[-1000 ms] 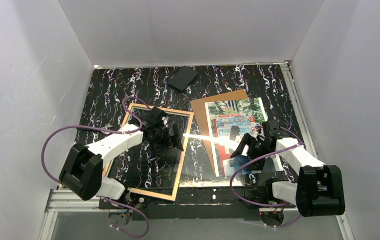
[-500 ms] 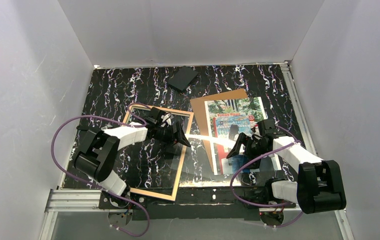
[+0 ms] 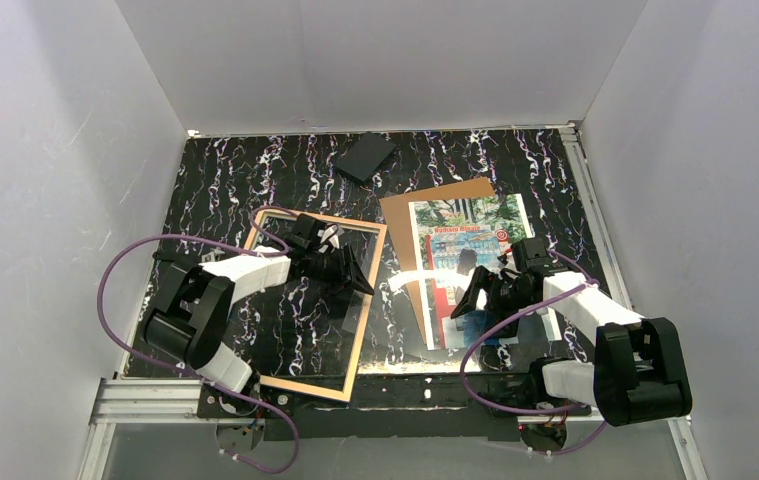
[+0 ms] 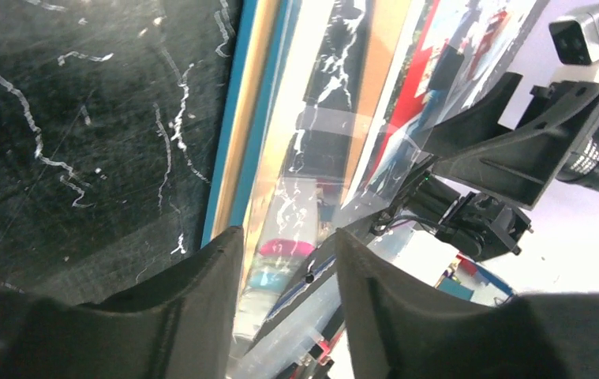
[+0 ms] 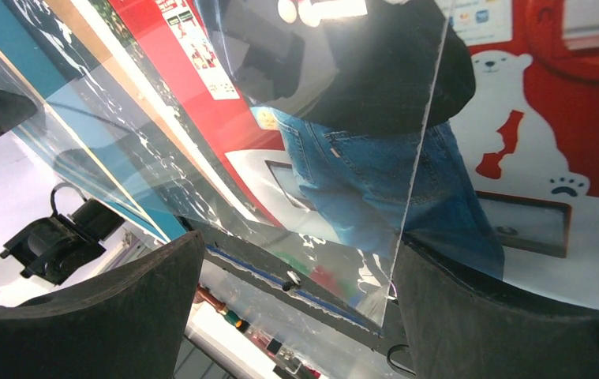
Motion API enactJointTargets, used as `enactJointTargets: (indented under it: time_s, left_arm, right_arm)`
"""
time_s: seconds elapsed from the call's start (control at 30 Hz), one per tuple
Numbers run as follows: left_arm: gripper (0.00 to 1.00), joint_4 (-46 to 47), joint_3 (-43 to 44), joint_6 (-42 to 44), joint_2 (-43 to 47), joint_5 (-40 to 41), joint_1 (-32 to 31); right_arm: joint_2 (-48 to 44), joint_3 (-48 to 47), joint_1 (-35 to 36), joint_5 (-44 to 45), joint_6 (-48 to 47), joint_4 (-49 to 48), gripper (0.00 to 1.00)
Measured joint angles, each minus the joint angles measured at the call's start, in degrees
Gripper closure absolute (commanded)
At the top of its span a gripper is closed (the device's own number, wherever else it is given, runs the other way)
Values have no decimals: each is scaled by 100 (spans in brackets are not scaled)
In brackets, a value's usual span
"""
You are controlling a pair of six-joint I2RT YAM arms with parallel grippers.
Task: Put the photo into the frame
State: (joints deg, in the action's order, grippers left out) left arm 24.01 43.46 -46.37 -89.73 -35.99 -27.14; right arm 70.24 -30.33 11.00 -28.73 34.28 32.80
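The frame [image 3: 305, 388] lies flat at centre left, tan face up; its blue and tan right rail [image 4: 237, 118] shows in the left wrist view. A clear pane [image 3: 400, 335] reaches from that rail across to the photo [image 3: 470, 225]. The photo lies face up on the right, with red vending machines [image 5: 533, 142]. My left gripper [image 3: 360, 283] [image 4: 288, 237] is at the frame's right rail. Its jaws stand partly apart with the rail and the pane's edge between them. My right gripper [image 3: 475, 295] [image 5: 296, 245] hangs wide open over the photo's lower left, where the pane [image 5: 201, 142] overlaps it.
A brown backing board [image 3: 435, 200] lies under the photo. A small black slab [image 3: 365, 157] sits at the back. White walls enclose the marbled black table [image 3: 215, 180] on three sides. Purple cables loop beside both arms.
My left gripper slid right from inside the frame to its right rail, and its jaws narrowed. The right gripper edged slightly left and stayed wide open.
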Motion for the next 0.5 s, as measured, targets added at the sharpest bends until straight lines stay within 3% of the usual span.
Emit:
enactJointTargets:
  time_s: [0.13,0.5]
  left_arm:
    - [65,315,-79,-138,48,-164,11]
    - [59,697,-184,-321,66,-577,-7]
  right_arm:
    - [0,0,0,-11,-4,-2,5]
    - [-2,0,0,-46,-48,-7,5]
